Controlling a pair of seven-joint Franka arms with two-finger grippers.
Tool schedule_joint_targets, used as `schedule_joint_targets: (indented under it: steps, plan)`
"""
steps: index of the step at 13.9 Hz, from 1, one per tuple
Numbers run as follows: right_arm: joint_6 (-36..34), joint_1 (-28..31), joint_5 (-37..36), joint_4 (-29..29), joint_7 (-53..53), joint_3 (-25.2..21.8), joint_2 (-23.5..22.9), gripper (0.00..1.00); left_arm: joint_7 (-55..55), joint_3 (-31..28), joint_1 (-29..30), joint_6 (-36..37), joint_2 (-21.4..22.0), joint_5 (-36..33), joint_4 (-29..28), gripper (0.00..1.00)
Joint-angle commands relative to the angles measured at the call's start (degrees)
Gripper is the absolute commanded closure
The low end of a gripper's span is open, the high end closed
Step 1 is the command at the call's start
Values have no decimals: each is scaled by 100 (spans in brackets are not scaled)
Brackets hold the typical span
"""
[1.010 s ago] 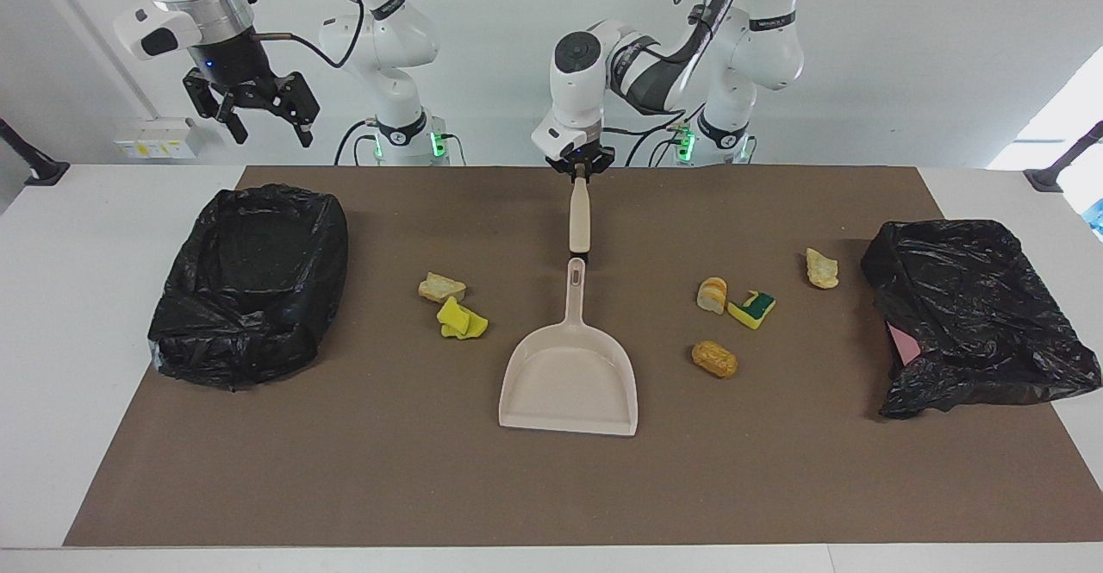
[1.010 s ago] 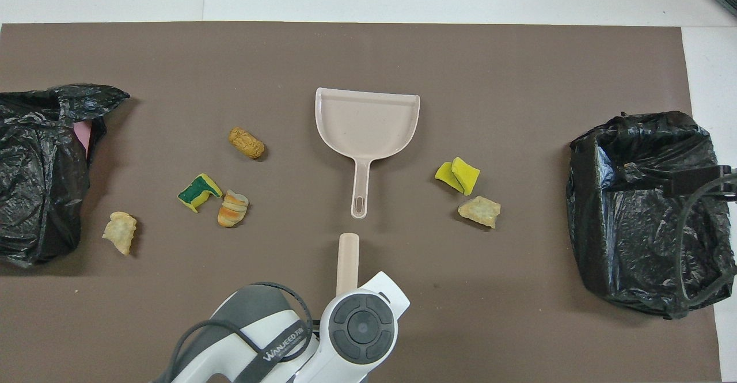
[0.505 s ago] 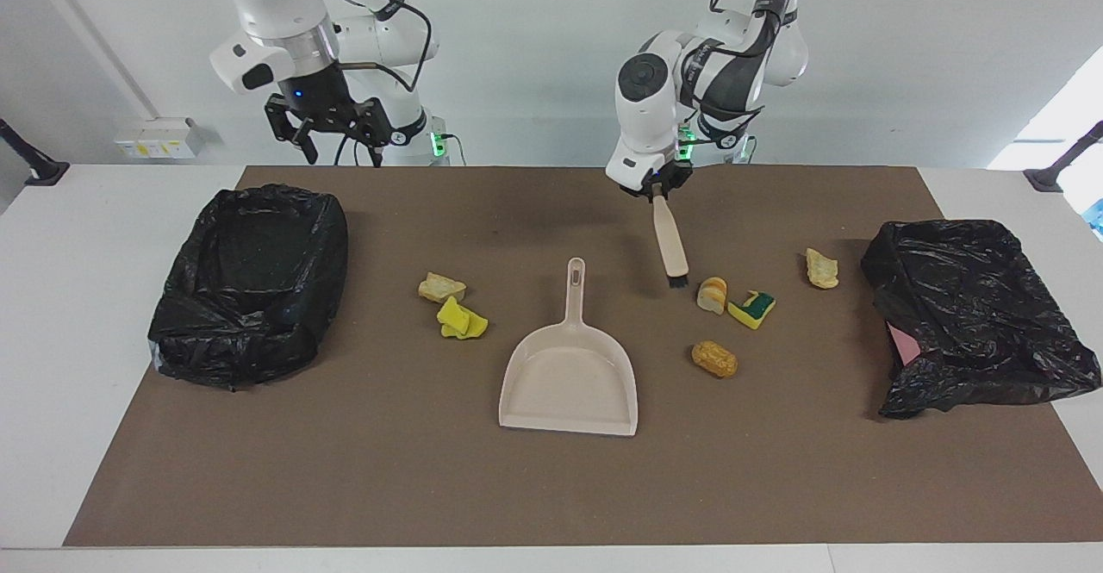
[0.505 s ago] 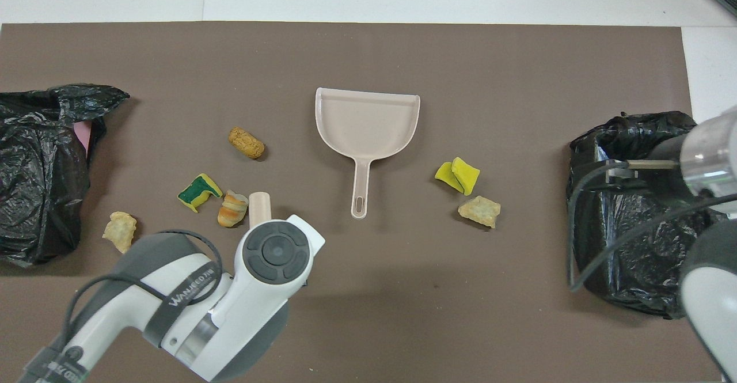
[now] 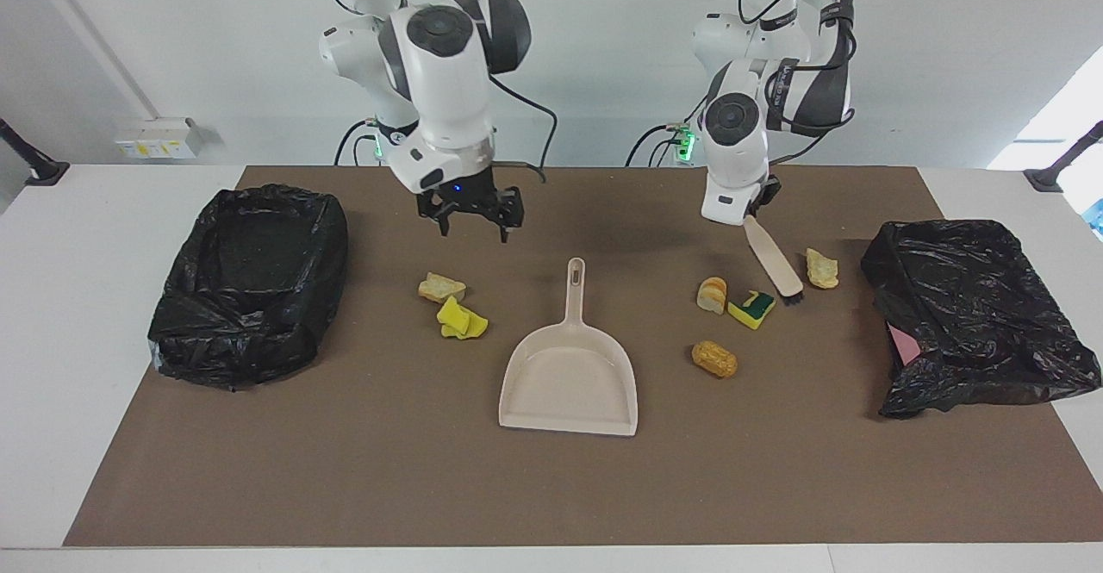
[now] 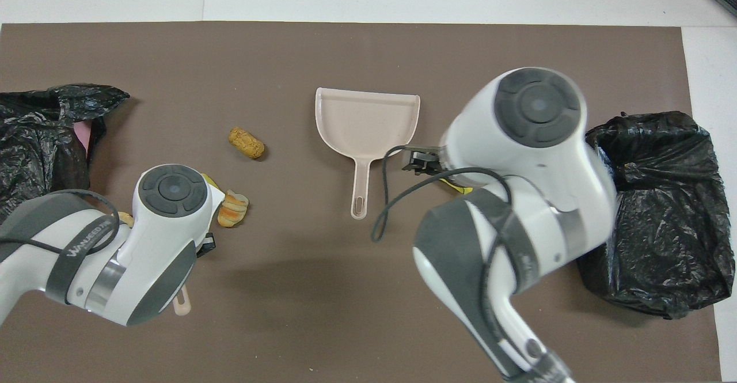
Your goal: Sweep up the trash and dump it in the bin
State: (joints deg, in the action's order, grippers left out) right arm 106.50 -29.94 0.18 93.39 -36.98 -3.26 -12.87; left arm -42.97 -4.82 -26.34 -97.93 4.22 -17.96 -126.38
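While dustpan point(image 5: 569, 379) lies central, bins point(image 5: 250, 284) flank (black-lined); left claw point(image 5: 758, 208) grips brush point(image 5: 775, 258).

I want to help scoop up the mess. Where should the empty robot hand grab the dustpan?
Grab the dustpan by its long thin handle, coming straight down from above. The handle lies flat and points toward the robots, slim enough for two fingers, while the scoop is too wide. The open right gripper hovers near it. The left gripper is busy holding the brush.

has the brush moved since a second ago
Yes. The left gripper has carried the brush from near the dustpan handle toward the left arm's end; its bristles now sit beside the green-faced sponge.
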Motion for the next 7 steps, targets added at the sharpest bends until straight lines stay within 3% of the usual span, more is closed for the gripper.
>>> schedule_joint_targets:
  steps: [1, 4, 7]
  plan:
    - [299, -223, 78, -822, -370, 18, -988, 0, -63, 78, 522, 317, 149, -278, -212, 100]
    - [940, -345, 87, -814, -686, 221, -1454, 0, -63, 78, 945, 266, 421, -322, -711, 100]
    - [1548, -434, 105, -604, -705, 256, -1570, 0, -72, 78, 1279, -93, 904, -366, -1457, 100]
